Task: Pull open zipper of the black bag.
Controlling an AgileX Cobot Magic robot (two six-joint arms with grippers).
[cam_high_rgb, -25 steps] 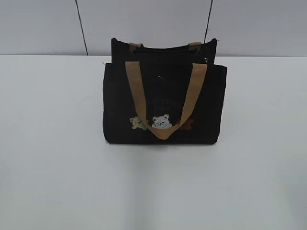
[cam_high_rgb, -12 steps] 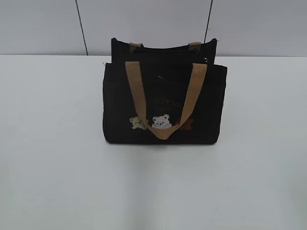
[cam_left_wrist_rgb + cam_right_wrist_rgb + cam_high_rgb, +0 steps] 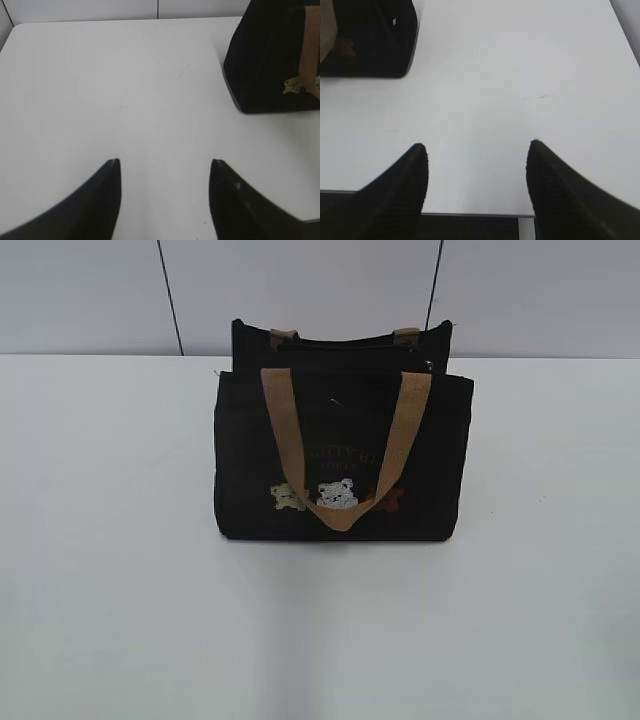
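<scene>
Left claw [image 3: 164, 167] and right claw [image 3: 476, 150], each seen only in its own wrist view, stand wide and empty above bare table [image 3: 110, 600], low in the frame and well apart from the work. The zipper [image 3: 345, 344] runs as a thin dark line along the top of the black bag [image 3: 250, 460], just above centre in the exterior view; its pull seems to lie at the line's right end, though it is too small to confirm. The bag stands upright, one tan handle [image 3: 285, 430] draped down its front over three embroidered bears [image 3: 337, 494]. Step in hand, as judged: approach, with nothing yet grasped. The next move calls for one claw to steady the bag's top edge while the other narrows on the small pull.
</scene>
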